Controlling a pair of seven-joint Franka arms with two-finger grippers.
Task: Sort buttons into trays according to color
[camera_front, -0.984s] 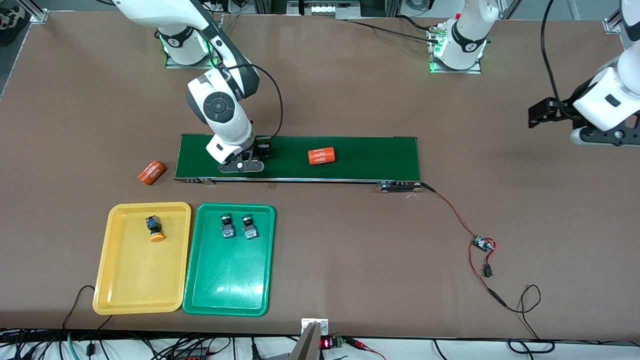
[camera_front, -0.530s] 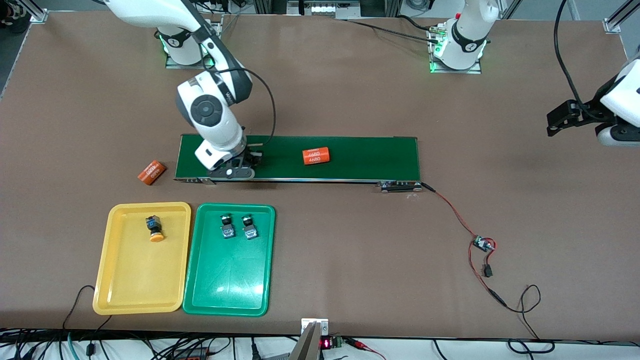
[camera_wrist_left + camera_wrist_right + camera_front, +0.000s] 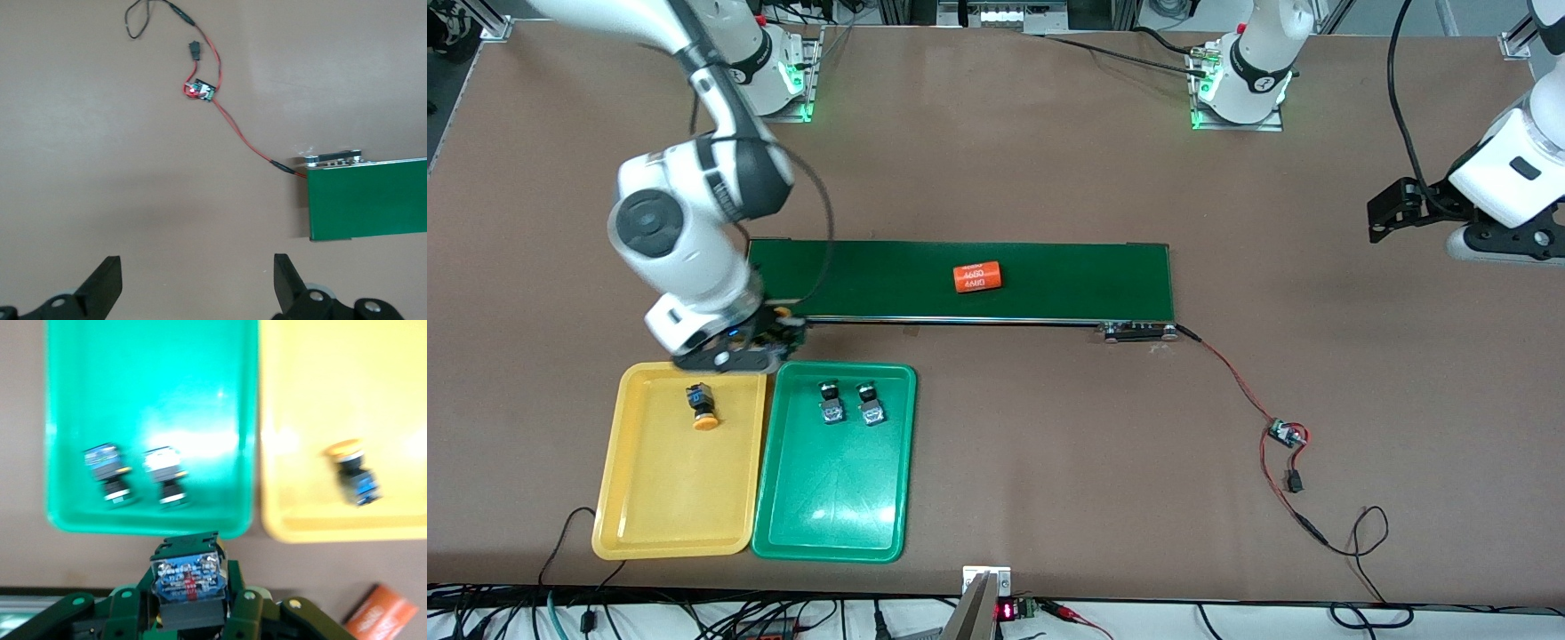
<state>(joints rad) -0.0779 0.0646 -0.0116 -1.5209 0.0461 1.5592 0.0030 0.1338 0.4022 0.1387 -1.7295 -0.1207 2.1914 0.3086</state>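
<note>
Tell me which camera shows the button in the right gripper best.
The right wrist view: the held button fills the foreground, clamped in the right gripper, blue-and-black body plain. The front view shows only a speck of yellow cap beside the wrist. The left wrist view does not show it.

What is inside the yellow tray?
One button with a yellow-orange cap lies in the yellow tray, near the end toward the conveyor. The right gripper, carrying another button, hangs over that corner, hiding a bit of the rim.
</note>
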